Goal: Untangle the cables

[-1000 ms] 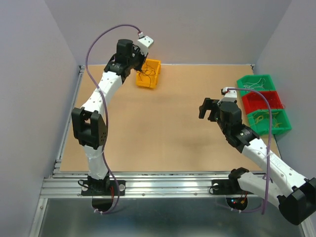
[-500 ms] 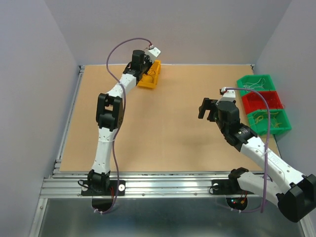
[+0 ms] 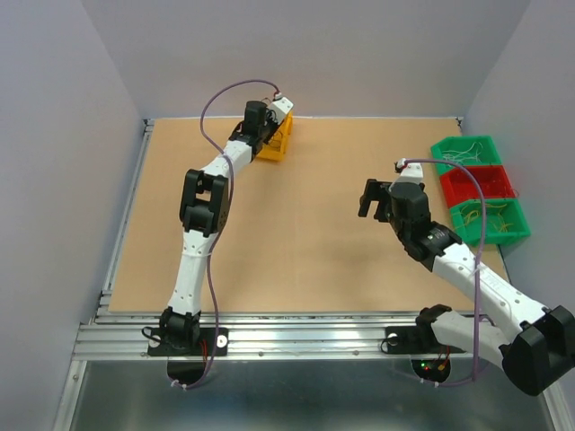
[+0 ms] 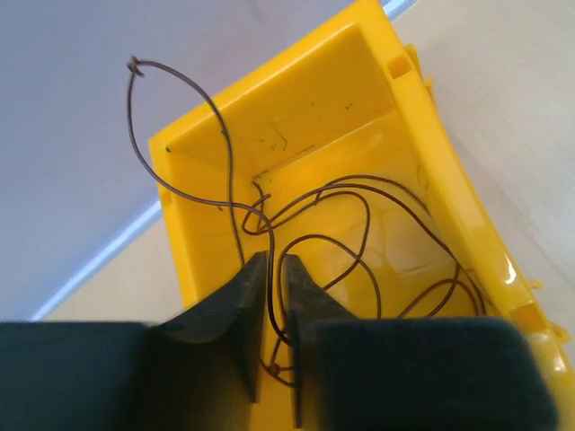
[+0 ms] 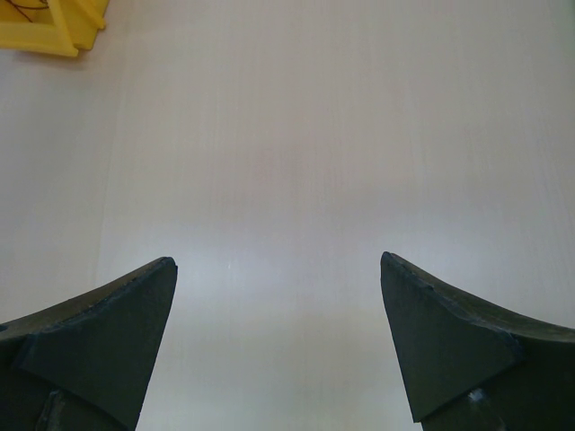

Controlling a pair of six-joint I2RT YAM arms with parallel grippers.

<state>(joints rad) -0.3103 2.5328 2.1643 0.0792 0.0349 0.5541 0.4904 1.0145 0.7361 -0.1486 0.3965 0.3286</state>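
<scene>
1. Reaching farther than a second ago, my left gripper now hangs low in the far-left yellow bin, with its jaws parted to a narrow slit.
2. One hair-thin dark strand of the cables threads that slit. The curly loops lie on glossy plastic, and one arches over the far rim.
3. My right gripper gapes wide and empty over the matte table.
4. Far right: two green bins and one red bin.

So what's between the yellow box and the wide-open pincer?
Only bare tabletop. The right wrist view shows it running from the right pincer up to the yellow box.
</scene>
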